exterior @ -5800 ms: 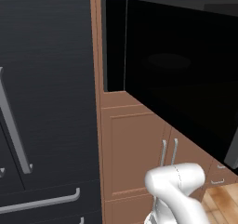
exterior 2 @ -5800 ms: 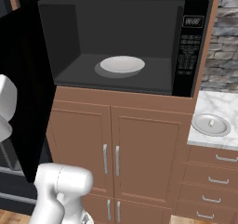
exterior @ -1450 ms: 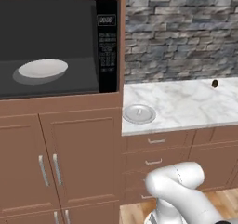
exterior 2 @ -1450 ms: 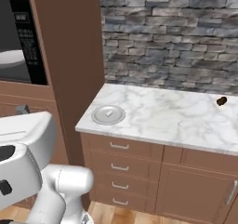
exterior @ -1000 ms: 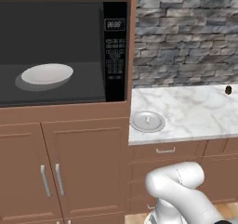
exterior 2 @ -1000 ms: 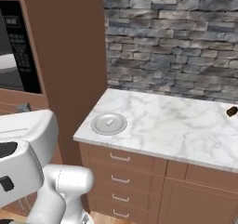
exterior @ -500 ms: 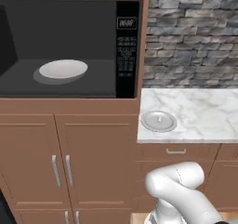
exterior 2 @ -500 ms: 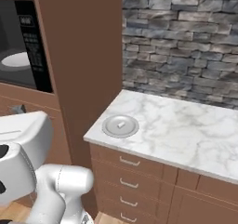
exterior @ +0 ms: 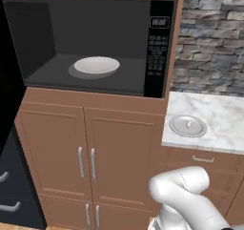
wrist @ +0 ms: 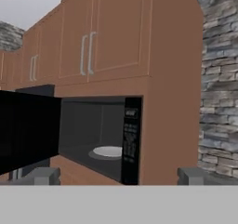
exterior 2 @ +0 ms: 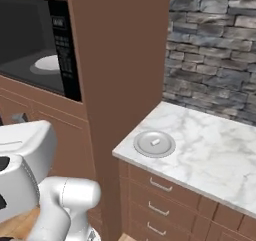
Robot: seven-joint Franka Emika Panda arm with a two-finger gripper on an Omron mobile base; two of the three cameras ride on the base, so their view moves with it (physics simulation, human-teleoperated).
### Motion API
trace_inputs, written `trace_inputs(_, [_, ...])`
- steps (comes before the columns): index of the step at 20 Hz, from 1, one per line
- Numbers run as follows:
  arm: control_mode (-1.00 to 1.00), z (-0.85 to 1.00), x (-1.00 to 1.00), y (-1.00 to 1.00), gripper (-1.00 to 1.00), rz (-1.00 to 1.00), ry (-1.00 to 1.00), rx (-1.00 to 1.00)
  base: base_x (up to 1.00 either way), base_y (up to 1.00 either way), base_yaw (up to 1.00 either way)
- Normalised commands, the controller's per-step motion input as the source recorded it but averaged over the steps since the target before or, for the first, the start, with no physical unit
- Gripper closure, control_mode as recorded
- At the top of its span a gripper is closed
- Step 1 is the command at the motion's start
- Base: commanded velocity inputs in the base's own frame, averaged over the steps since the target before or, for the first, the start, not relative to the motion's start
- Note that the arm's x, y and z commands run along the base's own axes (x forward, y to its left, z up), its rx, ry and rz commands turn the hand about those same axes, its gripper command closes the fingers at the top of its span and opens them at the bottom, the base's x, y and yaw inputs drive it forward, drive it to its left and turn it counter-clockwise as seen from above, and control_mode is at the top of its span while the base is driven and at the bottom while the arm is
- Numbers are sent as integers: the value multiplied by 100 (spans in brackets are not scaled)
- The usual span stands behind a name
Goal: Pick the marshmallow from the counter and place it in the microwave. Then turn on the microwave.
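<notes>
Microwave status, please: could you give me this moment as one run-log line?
microwave: door open | white plate: inside cavity | gripper: open, holding nothing | counter: round metal plate with the marshmallow on it near its left edge

A home kitchen: a black built-in microwave (exterior: 95, 45) sits in brown wood cabinetry (exterior: 90, 157), its door open on a white plate (exterior: 96, 65), beside a marble surface (exterior 2: 210, 145) over drawers (exterior 2: 160, 195), against a grey stone-brick wall (exterior 2: 215, 50).

White plate (exterior: 96, 65) ahead of me at about eleven o'clock, round grey plate holding the marshmallow at two o'clock, grey stone-brick wall (exterior 2: 220, 50) behind it, brown cabinet doors (exterior: 90, 162) ahead, below the microwave.
</notes>
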Motion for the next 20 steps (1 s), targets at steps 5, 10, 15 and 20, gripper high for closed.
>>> trace_inputs(5, [100, 0, 0, 0, -100, 0, 0, 0, -3, 61, 23])
trace_inputs(10, [100, 0, 0, 0, -100, 0, 0, 0, 0, 19, 3])
trace_inputs(15, [100, 0, 0, 0, -100, 0, 0, 0, 6, -27, 0])
trace_inputs(20, [100, 0, 0, 0, -100, 0, 0, 0, 3, -56, 0])
